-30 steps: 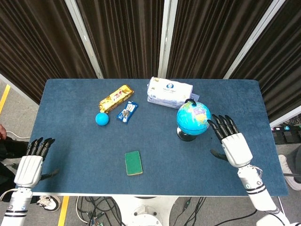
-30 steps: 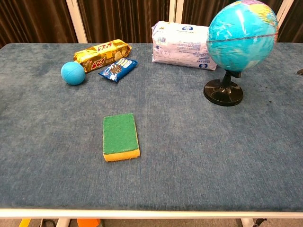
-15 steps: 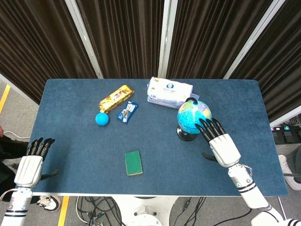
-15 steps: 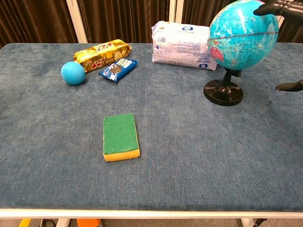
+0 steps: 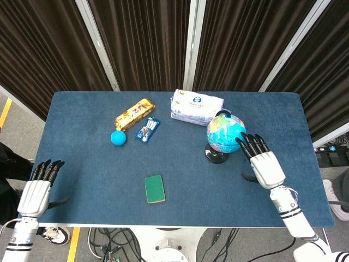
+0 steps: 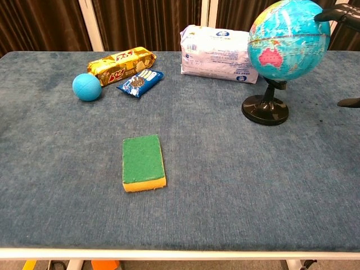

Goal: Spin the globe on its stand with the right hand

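Here we see the globe point(image 5: 224, 132) standing upright on its black stand point(image 6: 265, 109) toward the right half of the table point(image 5: 82, 164), nearer the far edge than the near one. A white packet point(image 5: 197, 107) lies just behind it, close to the far edge. Our right hand point(image 5: 262, 161) is spread flat with nothing in it, its fingertips point(image 5: 246, 143) at the globe's right side; we cannot tell whether they touch. Bare cloth runs from there to the right edge. Our left hand point(image 5: 37, 191) hangs spread and unladen off the near-left corner. The globe shows blue sea with pink and yellow land, its axis tilted. A green sponge point(image 6: 143, 162) lies near the middle of the near edge.
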Controlling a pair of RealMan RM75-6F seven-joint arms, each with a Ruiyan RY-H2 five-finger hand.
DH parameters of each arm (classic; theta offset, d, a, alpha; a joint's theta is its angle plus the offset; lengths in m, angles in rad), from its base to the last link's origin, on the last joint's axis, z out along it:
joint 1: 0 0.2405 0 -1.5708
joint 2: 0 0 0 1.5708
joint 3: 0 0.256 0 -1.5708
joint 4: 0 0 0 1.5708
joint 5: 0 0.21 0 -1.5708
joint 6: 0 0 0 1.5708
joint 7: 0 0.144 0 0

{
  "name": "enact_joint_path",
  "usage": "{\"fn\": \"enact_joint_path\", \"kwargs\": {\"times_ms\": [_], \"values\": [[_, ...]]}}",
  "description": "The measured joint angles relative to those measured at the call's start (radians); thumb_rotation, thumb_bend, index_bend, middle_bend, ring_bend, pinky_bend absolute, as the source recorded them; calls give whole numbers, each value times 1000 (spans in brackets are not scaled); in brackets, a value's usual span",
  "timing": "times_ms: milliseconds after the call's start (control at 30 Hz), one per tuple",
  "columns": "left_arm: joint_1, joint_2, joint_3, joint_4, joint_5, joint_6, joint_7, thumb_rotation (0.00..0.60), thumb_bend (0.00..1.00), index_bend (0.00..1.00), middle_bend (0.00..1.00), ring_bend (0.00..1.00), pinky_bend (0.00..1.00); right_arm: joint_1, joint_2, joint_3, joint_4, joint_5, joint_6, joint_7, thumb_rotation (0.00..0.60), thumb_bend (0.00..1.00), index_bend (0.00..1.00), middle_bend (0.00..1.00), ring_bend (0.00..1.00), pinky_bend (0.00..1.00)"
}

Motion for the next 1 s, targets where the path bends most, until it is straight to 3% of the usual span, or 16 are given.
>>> {"fn": "enact_joint_path", "kwargs": {"times_ms": [333,467,700,1000], "values": [[-1,4,0,-7,-5,-5,5,600,53,101,104,14,80,0,24,44,39,200,-89,14,600,0,0,0,0,0],[-3,3,1,-8,-4,-9,8,600,53,101,104,14,80,-8,28,60,52,219,-81,34,600,0,0,0,0,0],[-4,5,0,-14,-3,-7,14,600,53,101,103,14,80,-31,23,56,61,133,15,90,600,0,0,0,0,0],[-4,4,0,-12,-4,-6,12,600,53,101,104,14,80,-38,13,9,18,-102,136,96,600,0,0,0,0,0]]}}
